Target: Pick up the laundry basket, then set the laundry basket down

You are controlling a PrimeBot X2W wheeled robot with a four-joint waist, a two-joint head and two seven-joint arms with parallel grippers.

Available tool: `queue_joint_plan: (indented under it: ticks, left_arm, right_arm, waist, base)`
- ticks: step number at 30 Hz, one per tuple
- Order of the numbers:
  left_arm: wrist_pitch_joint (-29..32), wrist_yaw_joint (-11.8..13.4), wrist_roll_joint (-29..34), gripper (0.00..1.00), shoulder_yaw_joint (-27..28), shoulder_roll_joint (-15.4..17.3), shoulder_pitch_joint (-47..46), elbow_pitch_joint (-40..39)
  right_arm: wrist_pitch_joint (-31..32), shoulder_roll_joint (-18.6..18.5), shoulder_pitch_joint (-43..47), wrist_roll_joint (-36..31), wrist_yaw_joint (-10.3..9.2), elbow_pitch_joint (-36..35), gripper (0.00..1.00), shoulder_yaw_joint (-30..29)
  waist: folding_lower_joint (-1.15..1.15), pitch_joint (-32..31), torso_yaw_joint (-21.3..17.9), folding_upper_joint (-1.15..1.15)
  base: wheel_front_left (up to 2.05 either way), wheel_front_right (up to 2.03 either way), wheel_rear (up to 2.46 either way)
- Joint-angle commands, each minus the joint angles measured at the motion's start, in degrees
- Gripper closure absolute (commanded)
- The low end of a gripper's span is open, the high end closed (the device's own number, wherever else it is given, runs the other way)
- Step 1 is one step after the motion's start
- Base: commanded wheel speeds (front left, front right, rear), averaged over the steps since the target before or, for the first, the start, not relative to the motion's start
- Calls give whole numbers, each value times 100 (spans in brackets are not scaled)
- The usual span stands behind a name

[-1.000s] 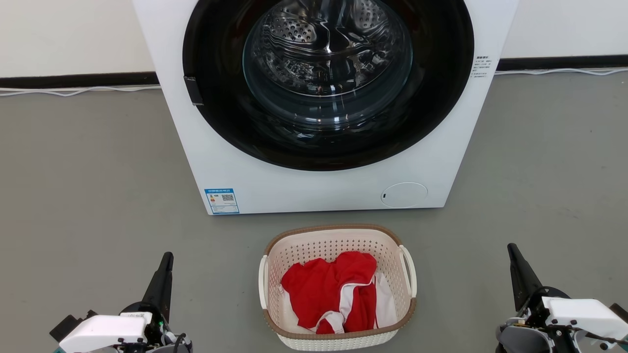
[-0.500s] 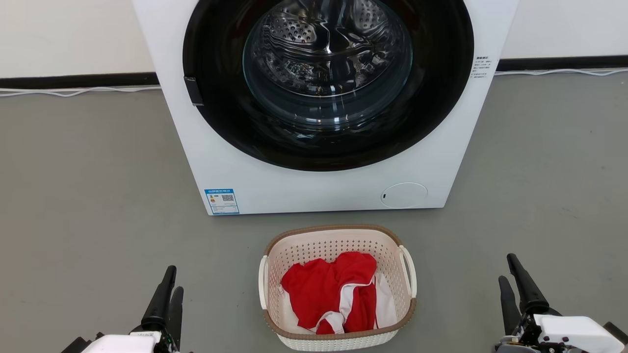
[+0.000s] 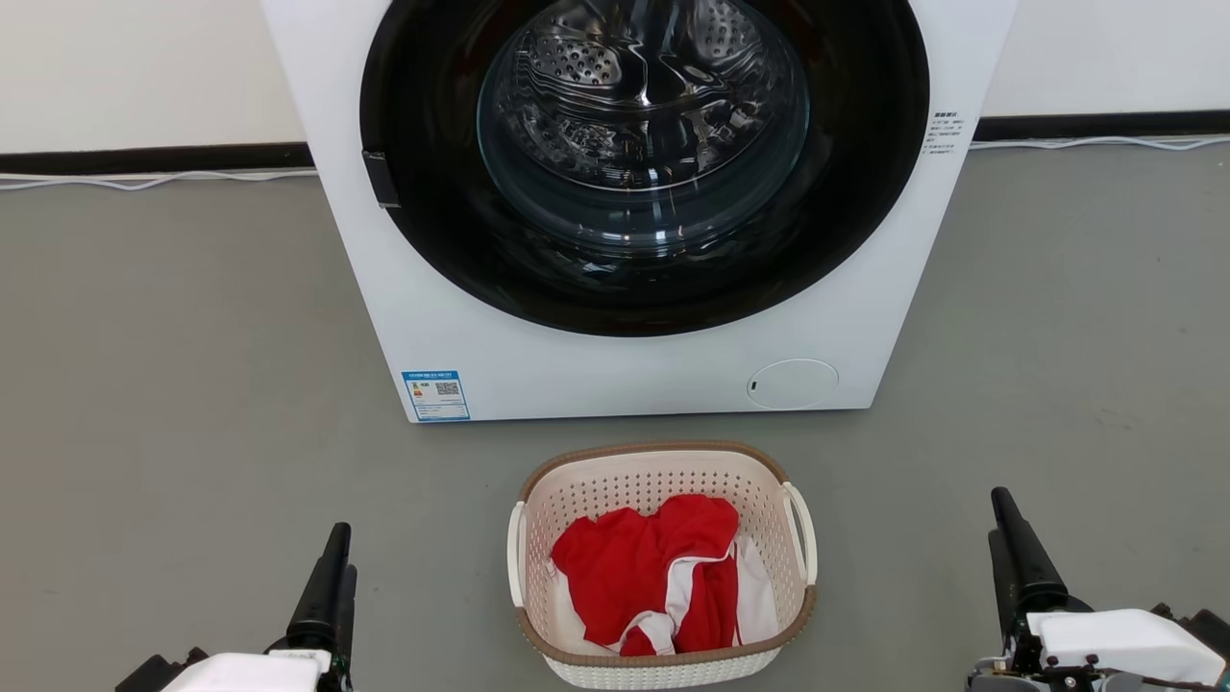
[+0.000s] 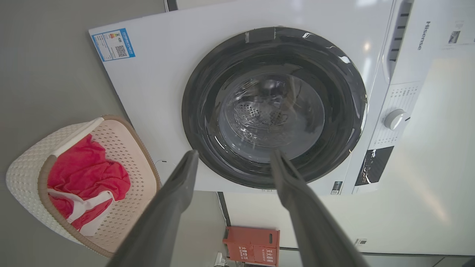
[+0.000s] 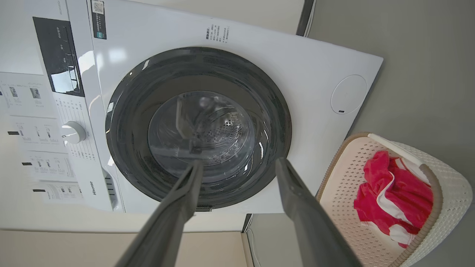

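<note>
A small cream-white laundry basket point(image 3: 663, 448) with a brown rim is seen standing upright on a grey floor point(image 3: 192, 384), just in front of a white washing machine point(image 3: 596, 370). Red and white clothing point(image 3: 639, 567) is heaped inside the basket. The left gripper point(image 3: 342, 550) is shown low at the basket's left and the right gripper point(image 3: 999, 527) low at its right, each well apart from the 2 white loop handles. In both wrist views, the 2 dark fingers of each gripper are seen spread apart, pointed toward the washing machine's round door.
</note>
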Motion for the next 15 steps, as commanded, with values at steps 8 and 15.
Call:
queue_joint_plan:
  ticks: [8, 15]
  left_arm:
    - [-165, 90, 606, 0, -29, 49, -184, -137]
    - [-283, 151, 1179, 0, -57, 53, -196, -135]
  right_arm:
    - [-182, -76, -146, -912, 16, -249, 0, 122]
    - [-299, -100, -153, -1649, 19, -290, 0, 186]
  waist:
    - [-1, -15, 8, 0]
    - [-1, -27, 16, 0]
  base:
    - [0, 0, 0]
    - [0, 0, 0]
